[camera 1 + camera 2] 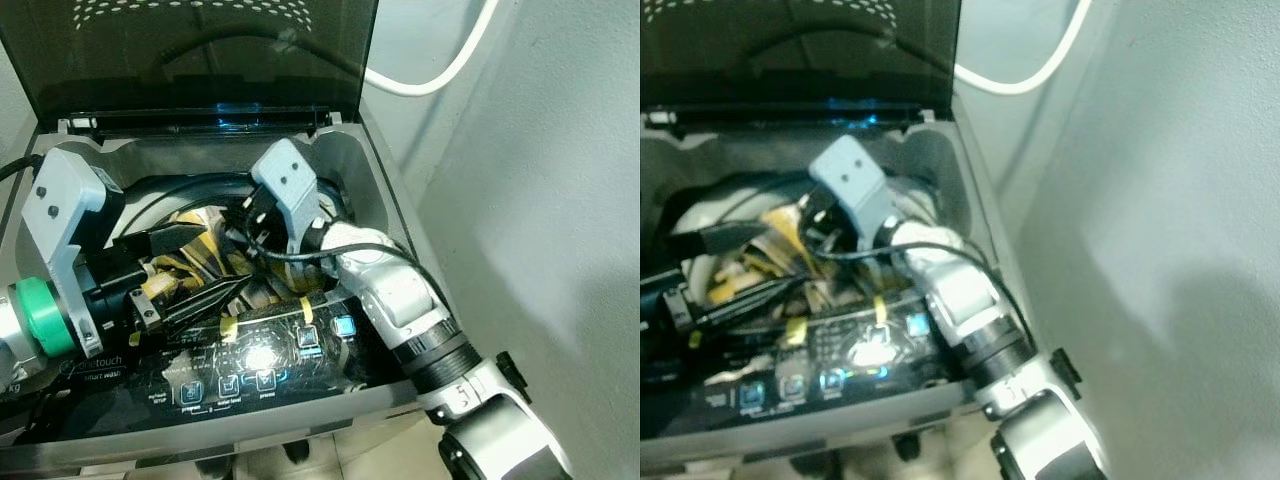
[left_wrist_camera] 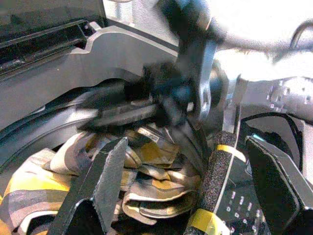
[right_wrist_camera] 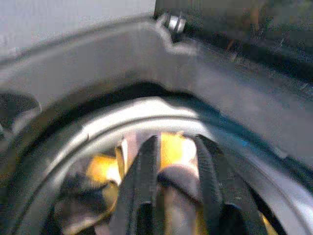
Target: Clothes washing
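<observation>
So far the washer point(image 1: 385, 215) lid is up and the cloth point(image 2: 146, 181) lies in the drum, my right claw point(image 3: 176, 188) pinching a fold, left claw point(image 1: 195, 265) spread empty above; release, lid, start remain.

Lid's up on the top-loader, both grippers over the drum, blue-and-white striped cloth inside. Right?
One thing is off: the crumpled cloth is yellow-and-grey plaid, not blue-and-white striped, as the left wrist view shows. The dark tinted lid is up, and the left gripper and right gripper are both over the drum.
</observation>
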